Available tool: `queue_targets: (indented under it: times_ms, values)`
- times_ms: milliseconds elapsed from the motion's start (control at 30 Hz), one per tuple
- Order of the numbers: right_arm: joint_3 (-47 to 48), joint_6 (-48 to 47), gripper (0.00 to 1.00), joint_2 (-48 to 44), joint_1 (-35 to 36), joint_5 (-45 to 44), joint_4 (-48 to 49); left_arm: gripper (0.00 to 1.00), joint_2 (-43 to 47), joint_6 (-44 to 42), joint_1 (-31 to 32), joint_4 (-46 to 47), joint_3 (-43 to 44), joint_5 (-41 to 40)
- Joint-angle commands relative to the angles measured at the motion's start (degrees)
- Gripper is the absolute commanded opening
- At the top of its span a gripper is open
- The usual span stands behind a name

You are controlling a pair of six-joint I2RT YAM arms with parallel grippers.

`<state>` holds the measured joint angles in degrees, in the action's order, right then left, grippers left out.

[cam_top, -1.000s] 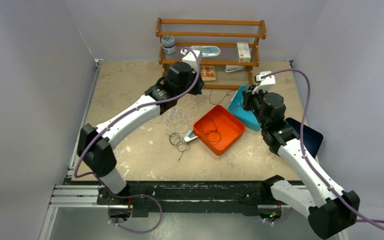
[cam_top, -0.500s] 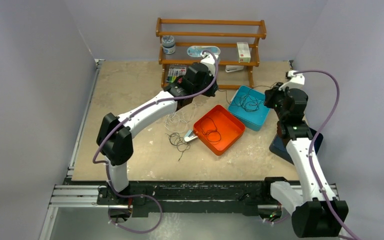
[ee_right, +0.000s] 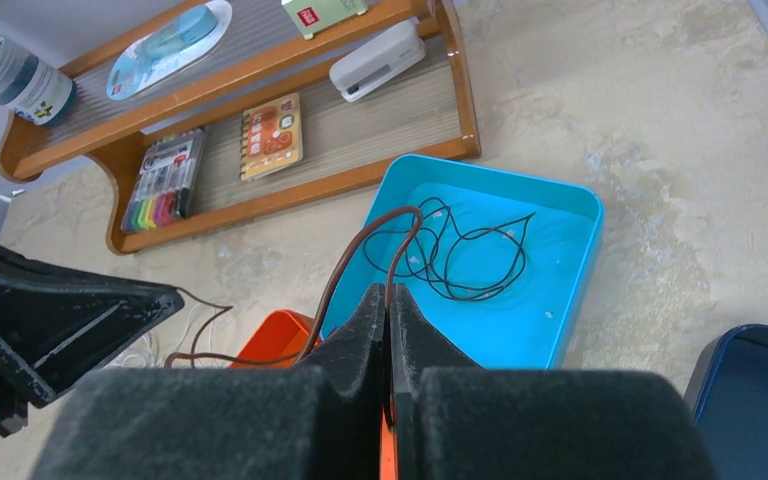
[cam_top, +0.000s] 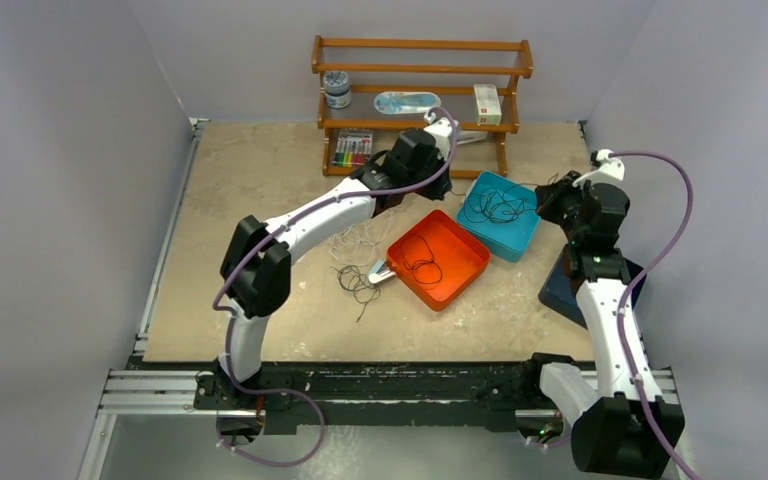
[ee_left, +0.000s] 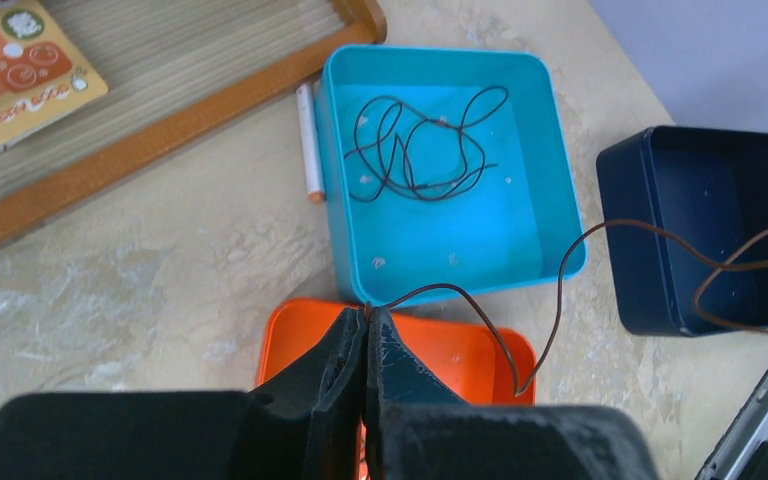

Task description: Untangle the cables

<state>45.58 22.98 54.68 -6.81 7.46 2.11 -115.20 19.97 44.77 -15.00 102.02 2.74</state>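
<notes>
**Both claws pinch one dark cable above the trays**

From above, we see the left arm (cam_top: 310,215) reaching over the middle of the table (cam_top: 250,190). The right arm (cam_top: 610,300) is raised near the right edge. A heap of white cables (cam_top: 355,235) lies just beside a black tangle (cam_top: 358,285), left of an orange tray (cam_top: 455,270). That tray holds one black loop (cam_top: 420,262). The teal tray (cam_top: 510,240) behind it holds a coil (cam_top: 495,205). A navy tray (cam_top: 558,295) sits by the right arm, and a wooden rack (cam_top: 420,70) stands at the back.

At the left wrist, we see the left gripper (ee_left: 365,312) with its fingers pressed together on a dark cable (ee_left: 440,287). The cable curls away rightward over the navy tray.

At the right wrist, the right gripper (ee_right: 388,292) is likewise pressed together, pinching the dark cable. The cable arches up in front of the teal tray and drops leftward.
</notes>
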Motion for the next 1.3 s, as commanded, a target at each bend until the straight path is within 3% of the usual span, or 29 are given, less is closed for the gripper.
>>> queue_targets:
  times_ms: [0, 367, 633, 833, 1033, 1267]
  values:
    - [0.44, 1.11, 0.0, -0.83, -0.74, -1.54, 3.55, 0.0, -3.29, 0.46, 0.28, 1.48, 7.51, 2.01]
    - [0.1, 1.3, 0.0, 2.29, -0.75, -10.6, 6.9, 0.0, -14.67, -0.58, 0.3, 0.24, 21.85, 2.54]
    - [3.11, -0.52, 0.0, 10.99, -0.79, -1.81, 7.34, 0.0, -23.45, 0.02, 0.43, 1.81, 30.06, 5.15]
    - [4.25, -1.21, 0.0, 16.15, -0.85, -1.51, 8.55, 0.0, -31.62, 0.51, 1.3, 3.65, 38.04, 5.67]
    - [4.81, -1.29, 0.0, 19.91, -0.79, -1.62, 9.91, 0.0, -35.57, 0.12, 2.49, 6.06, 39.05, 4.48]
    - [5.55, -2.46, 0.0, 22.62, -0.84, -1.72, 9.67, 0.39, -30.0, -0.68, 2.51, 7.33, 33.12, 1.76]
